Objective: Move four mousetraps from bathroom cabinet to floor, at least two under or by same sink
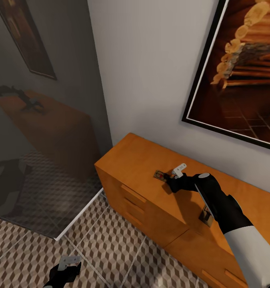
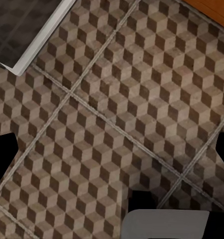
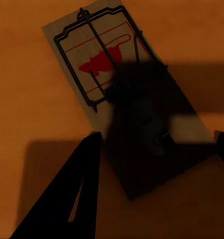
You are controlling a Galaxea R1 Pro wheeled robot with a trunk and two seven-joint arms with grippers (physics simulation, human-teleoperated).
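Observation:
One mousetrap [image 1: 160, 175] lies flat on top of the orange-brown cabinet [image 1: 135, 160], near the wall. In the right wrist view this mousetrap [image 3: 97, 64] has a red mark and dark wire on its pale board. My right gripper [image 3: 157, 149] hovers just over it, open, with one finger [image 3: 79, 189] on each side of the trap's shadowed end. A second mousetrap [image 1: 207, 217] sits further along the cabinet top, partly hidden by my right forearm. My left gripper [image 1: 69, 266] hangs low over the bathroom floor [image 2: 112, 109], open and holding nothing.
A dark glass shower screen [image 1: 43, 132] with a white bottom rail stands left of the cabinet. A large framed picture [image 1: 239, 68] hangs on the wall above the cabinet. Drawer fronts with bar handles [image 1: 133, 193] face the tiled floor.

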